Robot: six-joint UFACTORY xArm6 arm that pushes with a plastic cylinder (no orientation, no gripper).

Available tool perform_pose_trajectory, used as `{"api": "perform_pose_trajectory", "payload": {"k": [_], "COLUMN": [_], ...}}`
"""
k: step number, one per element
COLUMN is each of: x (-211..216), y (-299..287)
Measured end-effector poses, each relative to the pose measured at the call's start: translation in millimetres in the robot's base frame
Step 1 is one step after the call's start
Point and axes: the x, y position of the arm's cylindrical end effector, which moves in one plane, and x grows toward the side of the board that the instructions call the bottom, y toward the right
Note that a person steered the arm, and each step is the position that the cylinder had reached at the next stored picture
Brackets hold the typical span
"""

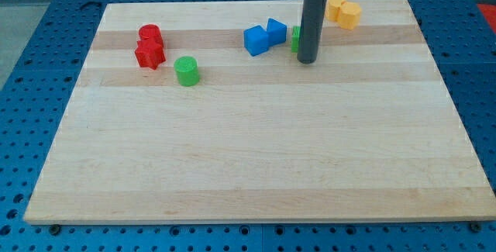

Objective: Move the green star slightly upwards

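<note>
A pale wooden board (256, 151) lies on a blue perforated bench (31, 66), and the whole near half of it shows only bare grain. The first thing on it from the near edge is a green cylinder (186, 71), left of centre. Just beyond it, towards the view's left, sit two red blocks touching each other — a star-like one (149, 53) in front and a rounder one (149, 33) behind.

Further right, two blue blocks (256, 39) (277, 29) stand pressed together. Next to them comes my tip (308, 60), the end of a straight dark rod planted on the board; there are no jaws on it, so it holds nothing and only pushes. The green star (295, 38) is mostly hidden behind the rod — only a sliver peeks out on the rod's left side, just above the tip, seemingly in contact, with the blue pair close by.

Farthest back, near the view's top right, two yellow blocks (336, 6) (349, 15) sit together.
</note>
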Motion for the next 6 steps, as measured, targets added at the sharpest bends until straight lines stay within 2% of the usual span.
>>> {"api": "perform_pose_trajectory", "payload": {"k": [1, 2, 4, 6], "x": [3, -20, -40, -61], "y": [-30, -28, 31, 53]}}
